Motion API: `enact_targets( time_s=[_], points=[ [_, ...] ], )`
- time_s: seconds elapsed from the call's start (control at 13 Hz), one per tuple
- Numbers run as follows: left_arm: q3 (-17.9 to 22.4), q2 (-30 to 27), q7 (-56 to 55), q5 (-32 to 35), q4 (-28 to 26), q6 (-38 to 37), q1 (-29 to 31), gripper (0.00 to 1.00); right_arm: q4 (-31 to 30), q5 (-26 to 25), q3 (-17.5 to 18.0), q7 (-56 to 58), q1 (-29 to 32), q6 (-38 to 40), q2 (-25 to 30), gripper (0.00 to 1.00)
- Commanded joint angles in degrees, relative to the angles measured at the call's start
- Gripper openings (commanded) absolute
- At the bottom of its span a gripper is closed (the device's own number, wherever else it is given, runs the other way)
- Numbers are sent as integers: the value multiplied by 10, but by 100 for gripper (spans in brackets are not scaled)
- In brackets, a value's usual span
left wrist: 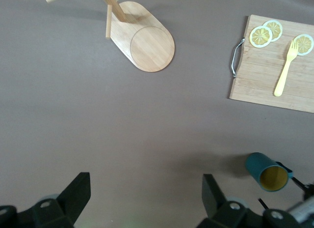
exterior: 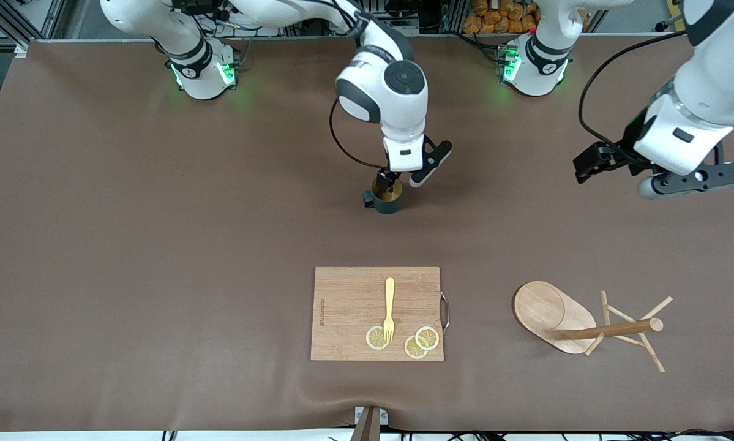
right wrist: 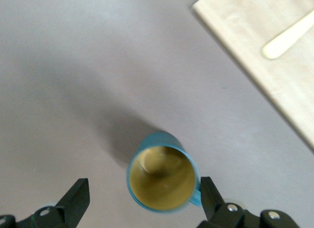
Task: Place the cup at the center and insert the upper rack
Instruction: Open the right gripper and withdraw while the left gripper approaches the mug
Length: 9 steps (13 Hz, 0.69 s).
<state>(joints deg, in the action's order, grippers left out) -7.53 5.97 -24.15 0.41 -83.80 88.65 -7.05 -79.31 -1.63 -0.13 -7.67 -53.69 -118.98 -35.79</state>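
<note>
One step looks done: cup [exterior: 386, 197] stands upright mid-table, right gripper [exterior: 389, 181] just above it, fingers spread, released. Upper rack [exterior: 587, 321] stands upright toward left arm's end, beside cutting board [exterior: 377, 313], untouched. Left gripper [exterior: 611, 160] waits aloft, open, empty.

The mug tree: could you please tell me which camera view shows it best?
The front view: the whole mug tree shows there, standing upright on the table with base, pole and pegs all visible. The left wrist view shows its oval base and only the start of the pole and pegs, cut off at the edge. The right wrist view does not show it.
</note>
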Motion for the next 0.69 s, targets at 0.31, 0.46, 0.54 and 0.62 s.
enact_targets(
  time_s=[0.31, 0.46, 0.54, 0.62],
  points=[
    [2, 26, -124, 4, 8, 11, -66, 100, -30, -13, 3, -5, 167, 102, 115, 100],
    [3, 38, -160, 10, 8, 21, -91, 100, -29, -13, 3, -3, 237, 147, 135, 100],
    [2, 43, -188, 24, 9, 28, -104, 100, -29, -13, 3, -1, 275, 164, 148, 100],
    [2, 49, -218, 31, 9, 32, -119, 100, -29, -13, 3, 6, 306, 176, 159, 100]
  ],
)
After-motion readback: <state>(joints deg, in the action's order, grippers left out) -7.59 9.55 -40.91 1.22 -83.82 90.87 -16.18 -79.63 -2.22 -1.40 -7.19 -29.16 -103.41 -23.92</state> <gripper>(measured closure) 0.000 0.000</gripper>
